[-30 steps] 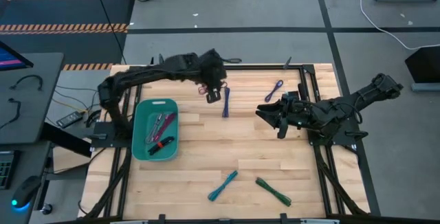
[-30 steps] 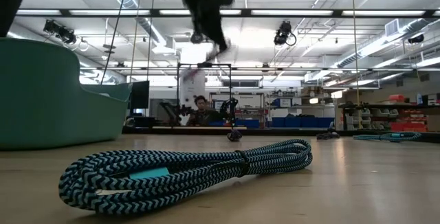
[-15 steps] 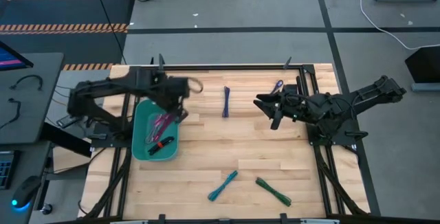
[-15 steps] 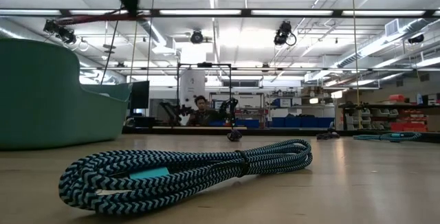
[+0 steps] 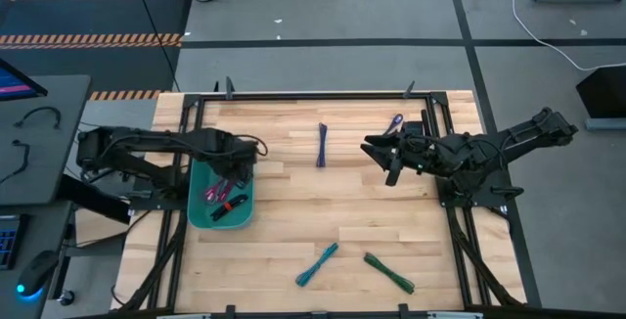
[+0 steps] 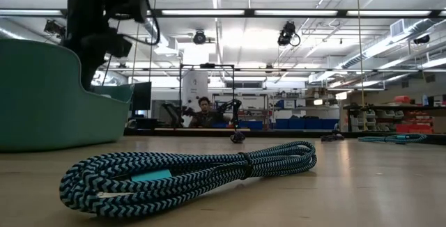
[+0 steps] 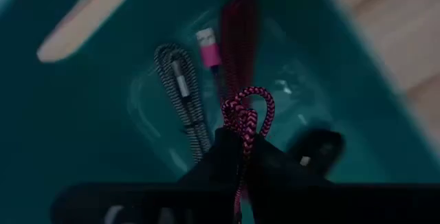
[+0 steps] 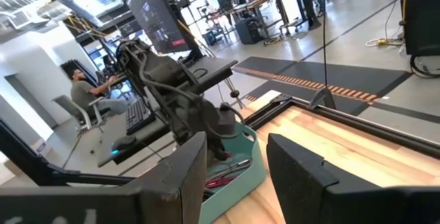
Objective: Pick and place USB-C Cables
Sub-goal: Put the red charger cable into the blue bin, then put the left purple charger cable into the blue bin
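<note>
My left gripper (image 5: 235, 165) hangs over the teal tray (image 5: 196, 190), shut on a magenta-black braided cable (image 7: 245, 114). In the tray lie a grey-white cable (image 7: 180, 93), a magenta cable (image 7: 230, 42) and a red-black one (image 5: 229, 207). My right gripper (image 5: 388, 159) is open and empty above the table's right half. On the wood lie a blue cable (image 5: 321, 145), a purple one (image 5: 394, 123), a teal one (image 5: 318, 263) and a green one (image 5: 389, 271). The teal cable fills the low view's foreground (image 6: 188, 175). My left gripper pinches the magenta-black cable bundle between its two fingers (image 7: 223, 152), just behind its looped end (image 7: 249, 104). The fingers point down into the tray. The loop sticks out past the fingertips above the cables lying there; whether it touches them I cannot tell.
The tray's wall (image 6: 42, 95) stands high at the left in the low view. A black frame (image 5: 313, 94) runs along the table's edges. A desk with a monitor and a seated person (image 8: 86, 90) lies beyond the table's left side.
My left gripper has carried the magenta-black cable from the far middle of the table toward the left edge, over the tray, and then down into it. The gripper has stayed shut on the cable. My right gripper has shifted a little toward the far edge.
</note>
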`<state>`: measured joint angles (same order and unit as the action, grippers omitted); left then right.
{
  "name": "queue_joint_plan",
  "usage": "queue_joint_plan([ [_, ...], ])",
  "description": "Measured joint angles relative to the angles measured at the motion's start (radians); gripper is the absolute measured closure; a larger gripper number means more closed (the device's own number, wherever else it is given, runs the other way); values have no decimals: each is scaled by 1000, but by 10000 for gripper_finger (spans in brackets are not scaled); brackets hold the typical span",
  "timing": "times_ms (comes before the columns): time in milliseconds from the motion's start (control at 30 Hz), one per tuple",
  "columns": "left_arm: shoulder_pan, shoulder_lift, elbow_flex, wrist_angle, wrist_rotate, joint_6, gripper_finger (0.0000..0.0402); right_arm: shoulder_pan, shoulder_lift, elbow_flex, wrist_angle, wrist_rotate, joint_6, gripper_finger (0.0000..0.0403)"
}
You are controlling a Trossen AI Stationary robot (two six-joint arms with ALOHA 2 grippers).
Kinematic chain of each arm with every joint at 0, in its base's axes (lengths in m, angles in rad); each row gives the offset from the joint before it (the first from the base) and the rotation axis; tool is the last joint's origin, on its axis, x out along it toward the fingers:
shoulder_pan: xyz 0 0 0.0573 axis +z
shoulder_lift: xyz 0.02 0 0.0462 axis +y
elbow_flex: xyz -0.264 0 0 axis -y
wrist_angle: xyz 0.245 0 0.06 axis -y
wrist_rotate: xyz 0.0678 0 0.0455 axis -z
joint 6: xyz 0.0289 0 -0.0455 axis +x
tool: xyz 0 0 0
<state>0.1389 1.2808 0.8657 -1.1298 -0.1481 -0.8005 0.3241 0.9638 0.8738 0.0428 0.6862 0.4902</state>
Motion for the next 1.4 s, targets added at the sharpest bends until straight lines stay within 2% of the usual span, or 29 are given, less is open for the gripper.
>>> queue_joint_plan([
  [100,19,1,-36,20,-25,14,343,6,0,0,0,0,7,245],
  [233,51,-4,-17,-13,-26,96,294,10,0,0,0,-2,7,245],
  [467,108,-6,158,-131,-24,176,196,10,0,0,-9,-1,6,245],
  [633,113,-6,319,-86,-24,184,166,10,0,0,-74,0,15,245],
  [800,76,-6,407,173,-24,192,173,12,0,0,-185,-10,128,245],
  [1000,-6,45,388,603,-24,222,196,37,0,0,-310,-105,234,245],
  [1167,-40,196,385,810,-33,145,198,71,-7,0,-377,-109,301,245],
  [1333,-38,411,385,1106,-29,44,175,88,-31,0,-398,-104,300,246],
  [1400,-25,478,391,1139,-28,-17,166,87,-46,0,-401,-104,298,249],
])
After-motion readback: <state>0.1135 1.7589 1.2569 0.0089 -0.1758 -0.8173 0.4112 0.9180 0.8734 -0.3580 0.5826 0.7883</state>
